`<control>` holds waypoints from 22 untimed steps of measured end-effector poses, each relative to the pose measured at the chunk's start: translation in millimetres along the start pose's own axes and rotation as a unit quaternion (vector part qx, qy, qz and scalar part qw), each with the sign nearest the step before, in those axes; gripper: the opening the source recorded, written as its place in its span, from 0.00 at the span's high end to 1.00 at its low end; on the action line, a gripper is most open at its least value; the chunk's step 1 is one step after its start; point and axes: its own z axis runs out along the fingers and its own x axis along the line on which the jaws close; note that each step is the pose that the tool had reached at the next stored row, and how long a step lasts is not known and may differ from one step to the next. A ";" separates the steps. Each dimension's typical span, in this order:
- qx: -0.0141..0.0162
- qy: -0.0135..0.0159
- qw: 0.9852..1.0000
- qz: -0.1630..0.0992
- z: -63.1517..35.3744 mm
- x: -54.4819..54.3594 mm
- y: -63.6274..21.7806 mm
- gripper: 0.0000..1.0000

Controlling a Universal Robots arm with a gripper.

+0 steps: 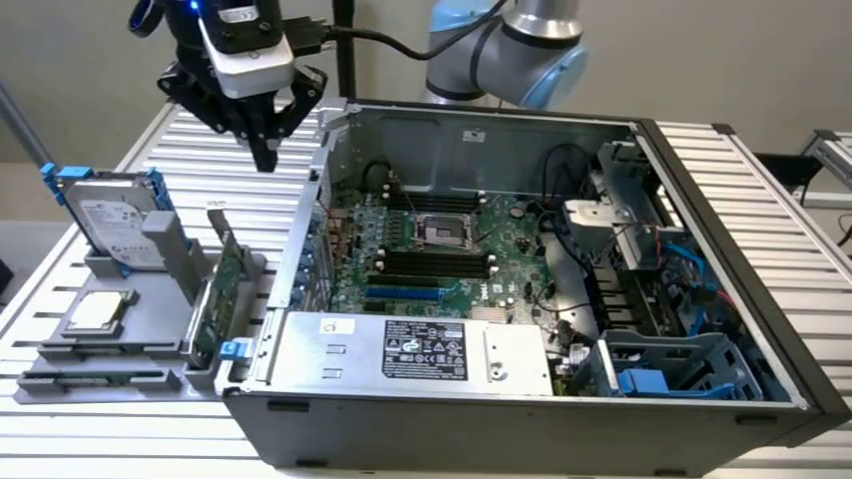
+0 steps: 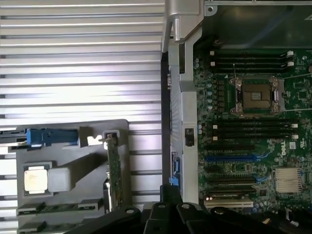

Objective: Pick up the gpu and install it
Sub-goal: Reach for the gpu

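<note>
Status: my black gripper (image 1: 263, 150) closed and empty

**Exterior view.** My gripper hangs above the ribbed aluminium table (image 1: 107, 439), off the open grey computer case (image 1: 533, 429) on the exterior view's left. Its fingers meet at a single point and hold nothing. Nearer the camera, a grey plastic rack (image 1: 187, 334) stands on the table just beside the case. The gpu (image 1: 219, 284), a flat green circuit card with a silver end bracket, stands on edge in the rack slot closest to the case, well apart from the gripper. The same rack carries a silver hard drive with blue rails (image 1: 114, 225), upright, and a small square silver cpu chip (image 1: 100, 311), lying flat. Inside the case the green motherboard (image 1: 440, 244) lies exposed.

**Wrist view.** The gripper (image 2: 168, 204) shows as black finger bodies drawn close together, nothing between them. The gpu (image 2: 114, 168) appears edge-on as a thin green strip in the rack (image 2: 73, 161), between the cpu chip (image 2: 36, 178) and the case wall (image 2: 187, 112). Beyond that wall lies the motherboard (image 2: 243, 161) with its metal-framed processor socket (image 2: 253, 95).
</note>
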 end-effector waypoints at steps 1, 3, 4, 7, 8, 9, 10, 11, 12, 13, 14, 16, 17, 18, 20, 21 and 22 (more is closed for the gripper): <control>0.000 0.000 1.000 0.000 0.1 2.4 -2.1 0.89; 0.000 0.000 1.000 -0.001 0.0 8.1 -6.1 0.89; 0.000 0.000 1.000 -0.001 0.1 11.9 -8.1 0.89; 0.000 0.000 1.000 -0.001 0.2 24.2 -13.9 0.89; 0.000 0.000 1.000 -0.001 0.3 28.5 -15.9 0.89; 0.000 0.000 1.000 -0.001 0.4 32.7 -17.8 0.89; 0.000 0.000 1.000 -0.001 0.5 37.0 -19.8 0.89; 0.000 0.000 1.000 -0.001 0.6 40.6 -22.1 0.89; 0.000 0.000 1.000 -0.001 0.8 42.9 -25.0 0.89; 0.000 0.000 1.000 -0.001 1.0 45.2 -28.3 0.89; -0.001 0.000 1.000 -0.001 1.1 47.7 -31.3 0.89; -0.001 0.000 1.000 -0.001 1.8 53.9 -37.1 0.89; -0.001 0.000 1.000 -0.001 2.0 57.2 -40.0 0.89; -0.001 0.000 1.000 -0.001 2.3 60.3 -42.9 0.89; -0.001 0.000 1.000 -0.001 2.6 65.6 -46.9 0.89; -0.001 0.000 1.000 -0.001 2.4 66.0 -47.3 0.89; -0.001 0.000 1.000 -0.001 2.4 66.1 -47.3 0.89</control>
